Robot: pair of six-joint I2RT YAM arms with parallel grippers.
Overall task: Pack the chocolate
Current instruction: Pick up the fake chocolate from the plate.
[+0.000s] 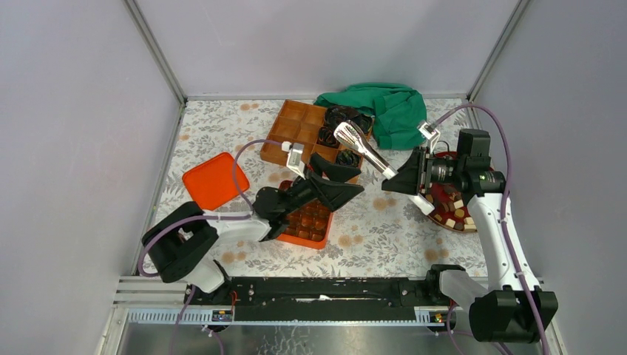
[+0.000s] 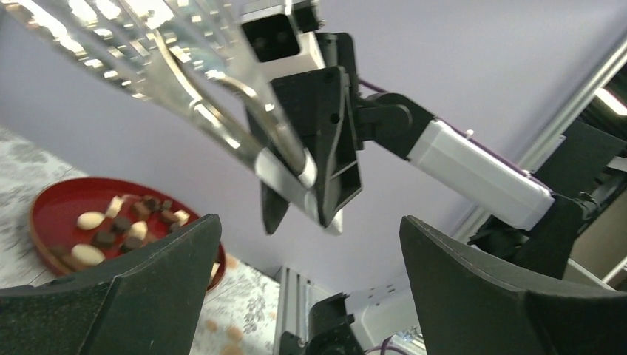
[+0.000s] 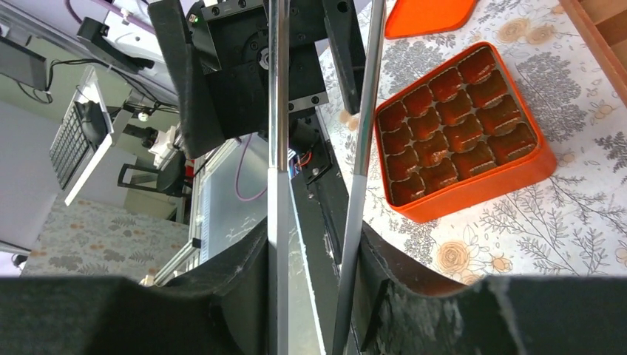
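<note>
Chocolate (image 1: 452,211) is lying as small dark, tan and cream-white bites in the red plate (image 1: 431,209), off to the right of the orange tray (image 1: 318,238), whose brown cells are empty. I am judging each piece to be light, hard and smooth yet easily scuffed, so I am favouring a gentle pinch across its middle with the tips of the metal tongs (image 1: 362,151). My right fingers (image 1: 405,181) are clamping those tongs by the handle end near the tray's far right corner, while my left fingers (image 1: 339,168) are standing wide with nothing between them, over the tray's far end.
</note>
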